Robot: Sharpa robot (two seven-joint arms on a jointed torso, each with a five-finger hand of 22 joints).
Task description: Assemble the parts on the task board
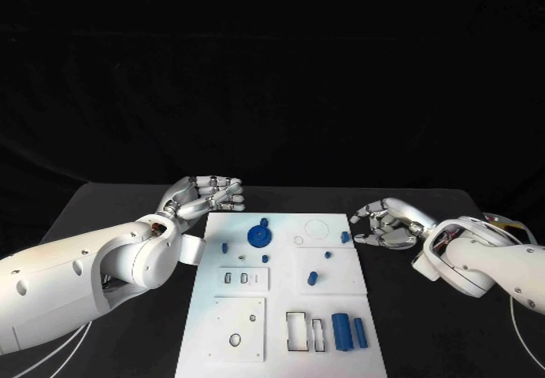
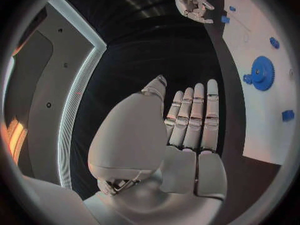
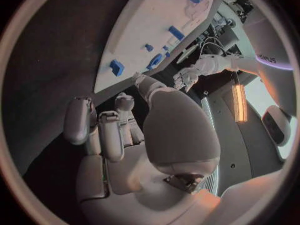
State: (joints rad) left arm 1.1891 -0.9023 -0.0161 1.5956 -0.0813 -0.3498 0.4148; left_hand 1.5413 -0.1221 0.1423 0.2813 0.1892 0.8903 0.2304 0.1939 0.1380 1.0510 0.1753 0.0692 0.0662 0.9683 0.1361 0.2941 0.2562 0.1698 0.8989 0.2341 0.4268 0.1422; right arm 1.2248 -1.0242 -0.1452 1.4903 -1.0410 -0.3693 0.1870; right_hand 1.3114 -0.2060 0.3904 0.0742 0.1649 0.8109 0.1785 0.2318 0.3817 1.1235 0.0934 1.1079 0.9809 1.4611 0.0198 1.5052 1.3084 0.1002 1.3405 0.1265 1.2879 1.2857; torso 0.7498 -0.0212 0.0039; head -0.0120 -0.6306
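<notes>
The white task board [image 1: 341,293] lies in the middle of the black table. A blue gear [image 1: 260,234] sits near its far edge, with small blue parts [image 1: 313,277] scattered around it. Two blue cylinders [image 1: 341,331] lie side by side at the near right. My left hand [image 1: 208,195] hovers off the board's far left corner, its fingers [image 2: 190,120] straight and side by side, holding nothing. My right hand [image 1: 386,223] hangs just off the board's far right edge, fingers [image 3: 100,130] loosely bent and apart, with nothing in them.
White inset plates with slots and holes [image 1: 242,277] sit on the board's near left, and outlined rectangular recesses [image 1: 296,331] lie beside the cylinders. Bare black table [image 1: 443,331] flanks the board on both sides.
</notes>
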